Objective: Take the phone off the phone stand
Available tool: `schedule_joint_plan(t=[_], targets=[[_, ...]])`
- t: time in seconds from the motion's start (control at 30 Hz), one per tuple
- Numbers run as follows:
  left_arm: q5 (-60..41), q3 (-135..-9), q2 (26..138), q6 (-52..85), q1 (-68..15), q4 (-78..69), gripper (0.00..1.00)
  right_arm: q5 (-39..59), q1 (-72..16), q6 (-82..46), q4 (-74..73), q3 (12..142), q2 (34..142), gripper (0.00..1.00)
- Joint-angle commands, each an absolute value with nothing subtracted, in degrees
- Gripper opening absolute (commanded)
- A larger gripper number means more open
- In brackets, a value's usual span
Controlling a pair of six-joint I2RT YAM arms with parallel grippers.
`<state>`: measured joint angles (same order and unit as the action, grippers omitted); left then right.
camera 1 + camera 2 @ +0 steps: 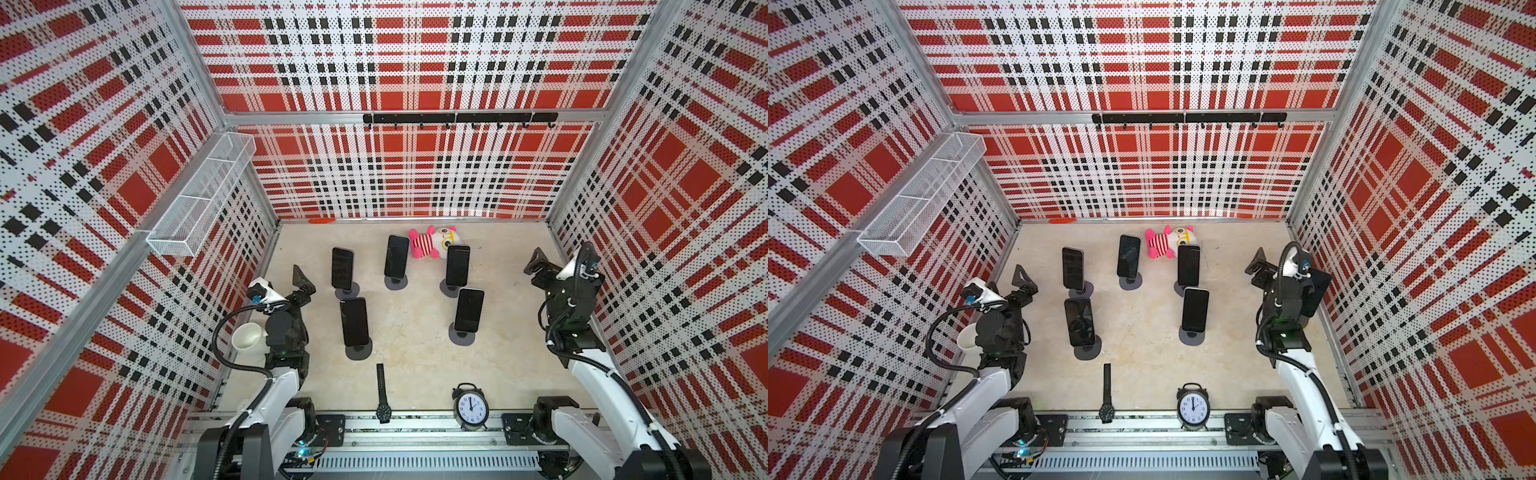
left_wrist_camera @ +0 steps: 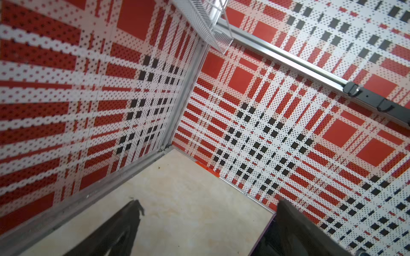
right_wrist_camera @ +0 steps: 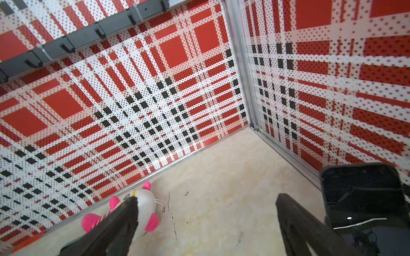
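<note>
Where the left gripper hangs spread wide and empty at the left, six black glass-faced slab phones begin, each leaning on a grey round-footed stand on the pale stone-look table: front-left phone through front-right phone. At the far side, the right gripper, likewise parted, holds nothing. Handling, by my reckoning: light, rigid, slick-faced, breakable; pinch one across its long side edges above the cradle and lift it clear.

Arms: white shells, black joints.
Cables: black corrugated hoses.
Wrist cameras: white housings, blue fitting, perhaps a connector.
Fingers: black, tapered.
</note>
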<state>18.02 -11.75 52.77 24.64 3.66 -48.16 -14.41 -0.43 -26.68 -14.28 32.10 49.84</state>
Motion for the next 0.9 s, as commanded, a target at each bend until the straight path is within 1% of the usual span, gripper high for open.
schedule_joint_plan(t=[0.0, 0.1, 0.17, 0.23, 0.3, 0.33, 0.43, 0.57, 0.63, 0.7, 0.87], targets=[[19.08, -12.72, 49.04, 32.31, 3.27, -35.72, 0.98, -5.87, 0.3, -29.82, -2.99, 35.96, 47.21, 1.0], [16.44, -11.31, 47.22, 30.89, 1.91, -34.2, 0.98, -2.08, -0.32, -30.85, 6.9, 41.17, 47.68, 1.0], [18.99, -11.25, 46.77, 29.89, 0.2, -32.25, 0.98, -3.13, -3.53, -31.29, 11.06, 43.14, 48.23, 1.0], [22.35, -11.43, 46.37, 29.7, -1.28, -30.4, 0.98, -6.89, -9.54, -31.29, 14.55, 45.21, 49.5, 1.0], [23.71, -11.35, 46.26, 29.62, -2.87, -29.88, 0.98, -16.69, -16.66, -36.12, 22.49, 50.0, 52.47, 1.0], [23.76, -11.19, 46.52, 29.64, -3.71, -29.87, 0.98, -19.4, -19.11, -38.32, 25.75, 52.07, 54.1, 1.0], [26.52, -10.57, 47.62, 28.88, -6.57, -29.89, 0.98, -23.08, -25.64, -46.76, 36.26, 58.24, 59.81, 1.0], [30.51, -11.0, 48.61, 28.75, -8.55, -30.15, 0.98, -20.69, -29.91, -53.17, 47.81, 65.71, 68.16, 1.0], [31.75, -11.25, 49.18, 28.9, -8.66, -30.15, 0.98, -22.27, -32.86, -54.61, 50.43, 68.29, 70.64, 1.0], [31.58, -11.49, 49.58, 28.95, -8.7, -30.15, 0.98, -22.61, -34.76, -54.39, 51.59, 70.07, 72.62, 1.0], [31.87, -12.13, 51.14, 29.1, -8.58, -30.2, 0.98, -19.7, -35.07, -51.83, 56.66, 76.21, 79.13, 1.0]])
